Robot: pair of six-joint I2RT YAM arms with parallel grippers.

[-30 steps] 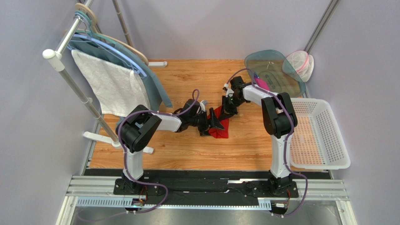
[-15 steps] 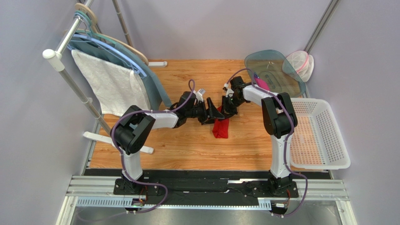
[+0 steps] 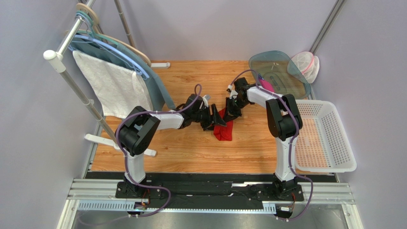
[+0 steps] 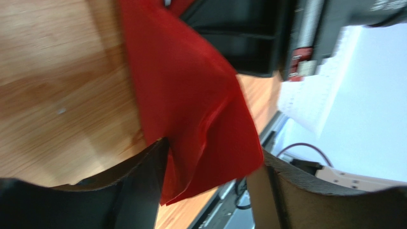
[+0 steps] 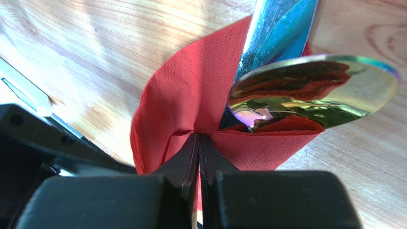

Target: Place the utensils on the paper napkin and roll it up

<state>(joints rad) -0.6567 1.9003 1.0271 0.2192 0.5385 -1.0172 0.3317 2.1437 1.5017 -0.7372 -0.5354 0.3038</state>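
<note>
Left pincer (image 3: 214, 116): jaws apart, a fold of the thin bright red paper napkin (image 3: 224, 131) loose between them.
Napkin: half-rolled bundle, long axis running from both pincers' tips toward the arm bases.
Shiny iridescent metal utensils (image 5: 313, 88): wrapped inside, spoon bowl just beyond the right tips.
Right pincer (image 5: 199, 143): clamped on the napkin's far end.
Next roll: left pincer judged nearer, at the bundle's flank.

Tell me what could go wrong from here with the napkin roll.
1. The right jaws pinch only a thin fold of the paper napkin; a pull could tear it.
2. The spoon and a second utensil poke out of the loose wrap; they may slide out.
3. The left jaws stand open around the napkin's hanging edge; closing there may crumple it instead of rolling.
</note>
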